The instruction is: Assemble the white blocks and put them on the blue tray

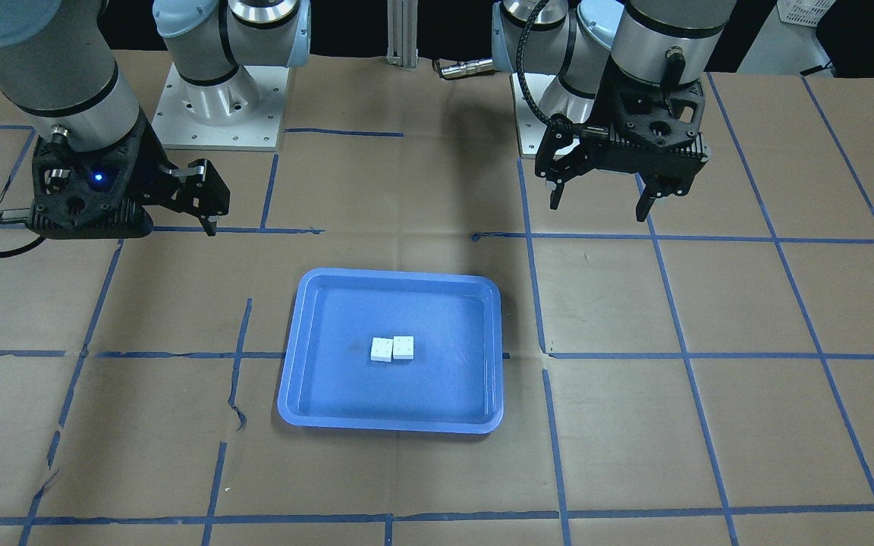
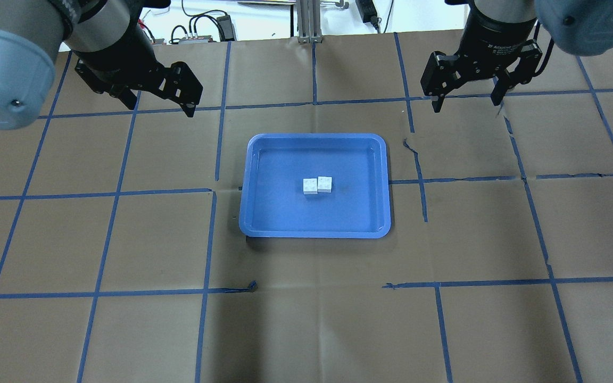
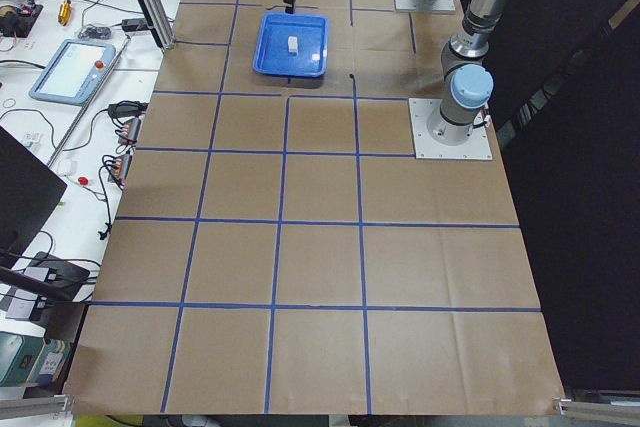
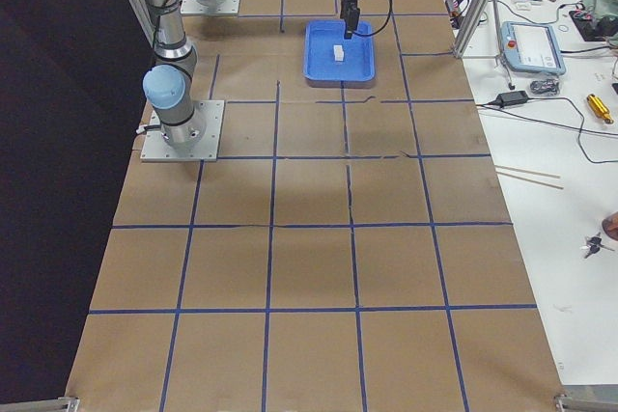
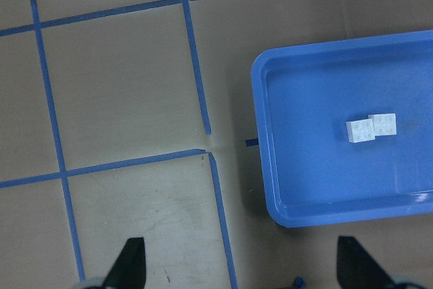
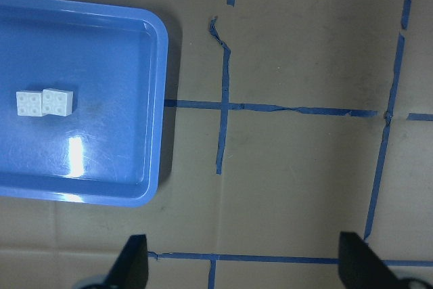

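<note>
The left gripper (image 2: pixel 158 105) hangs above the counter (image 2: pixel 125 239), back and to the left of the tray. Its jaws are spread wide and it carries nothing; its wrist view shows only brown paper between the fingertips.

In the middle lies the blue tray (image 2: pixel 280 207), flat on the counter. Both white blocks (image 2: pixel 317 184) sit near the centre of its floor, studs up, side by side and touching, one set slightly further back than the other. They look to be next to each other rather than stacked, and I cannot tell whether they are actually joined. So the placing seems done, while the assembly is doubtful. If they are only abutting, one block has to be lifted and pressed onto the other inside the tray.

The right gripper (image 2: pixel 466 105) hovers back and to the right of the tray, jaws just as wide apart and empty.

Around them there is only the blue tape grid (image 2: pixel 72 194), torn in places. Nothing stands between either gripper and the blocks; the tray's raised rim is the one thing to clear.
</note>
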{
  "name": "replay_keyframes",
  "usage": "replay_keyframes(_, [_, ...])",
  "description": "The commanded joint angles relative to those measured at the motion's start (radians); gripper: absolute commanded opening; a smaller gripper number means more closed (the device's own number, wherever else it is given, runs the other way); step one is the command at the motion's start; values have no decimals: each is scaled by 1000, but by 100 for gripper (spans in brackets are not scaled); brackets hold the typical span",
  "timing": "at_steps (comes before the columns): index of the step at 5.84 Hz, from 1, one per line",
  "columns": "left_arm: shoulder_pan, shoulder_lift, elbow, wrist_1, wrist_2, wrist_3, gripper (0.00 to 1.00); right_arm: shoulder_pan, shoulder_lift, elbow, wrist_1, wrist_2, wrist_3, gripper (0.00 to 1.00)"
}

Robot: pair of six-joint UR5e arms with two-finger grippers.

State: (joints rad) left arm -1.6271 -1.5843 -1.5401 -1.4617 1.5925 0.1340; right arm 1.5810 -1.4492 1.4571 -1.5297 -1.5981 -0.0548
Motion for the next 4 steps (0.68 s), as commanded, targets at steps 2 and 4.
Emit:
replay_keyframes(2, [9, -2, -1, -15, 4, 15, 99, 2, -13, 8, 14, 3, 1, 100])
replay_keyframes(4, [19, -16, -3, -8, 3, 18, 99, 2, -13, 8, 14, 3, 1, 100])
